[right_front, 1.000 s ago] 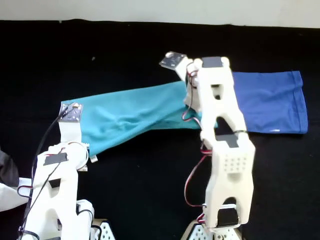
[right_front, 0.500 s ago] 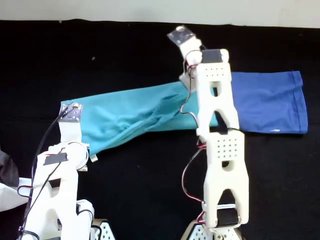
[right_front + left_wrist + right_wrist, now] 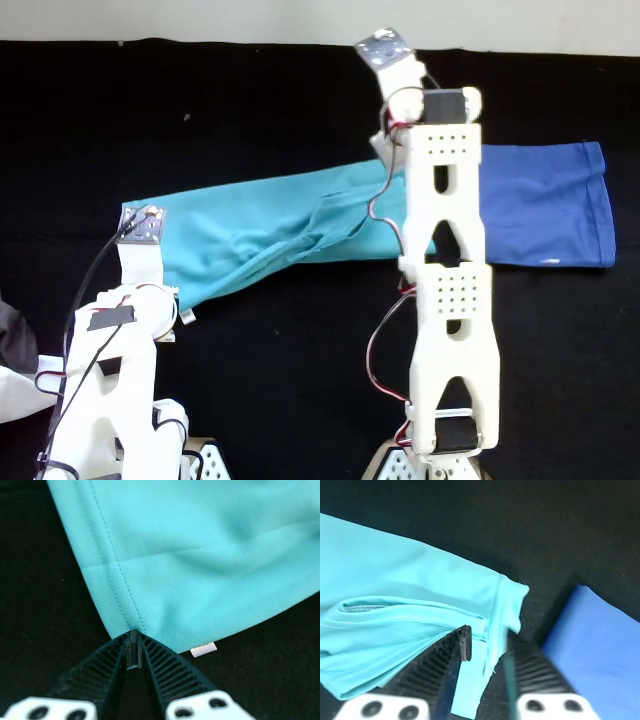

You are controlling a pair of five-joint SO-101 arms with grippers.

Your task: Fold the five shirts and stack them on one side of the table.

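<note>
Where the high view looks down over the black bench (image 3: 250, 100), a teal shirt (image 3: 250, 235) lies stretched across its middle, its one end nearer the left edge and its other end running under the right arm (image 3: 445, 250), with creases gathered toward that arm. A blue shirt (image 3: 545, 210) lies flat toward the right edge, its inner end hidden beneath the same arm, so I cannot tell whether the two shirts touch. The right arm reaches from the near edge out toward the far edge, while the left arm (image 3: 110, 370) stands by the near left corner, its wrist over the teal shirt's left end. Seen from the left wrist, the left hand (image 3: 133, 652) is clenched on a hemmed corner of the teal shirt (image 3: 200, 555), the jaw tips meeting right at the stitched seam, and a small white tag (image 3: 203, 650) sticks out from the cloth's edge just beside them. Seen from the right wrist, the right hand (image 3: 487, 639) is released, its jaws standing apart with a narrow fold of the teal shirt (image 3: 395, 610) between them, and the blue shirt (image 3: 600, 635) lies near, with a strip of black bench (image 3: 545, 540) showing between the two cloths.
</note>
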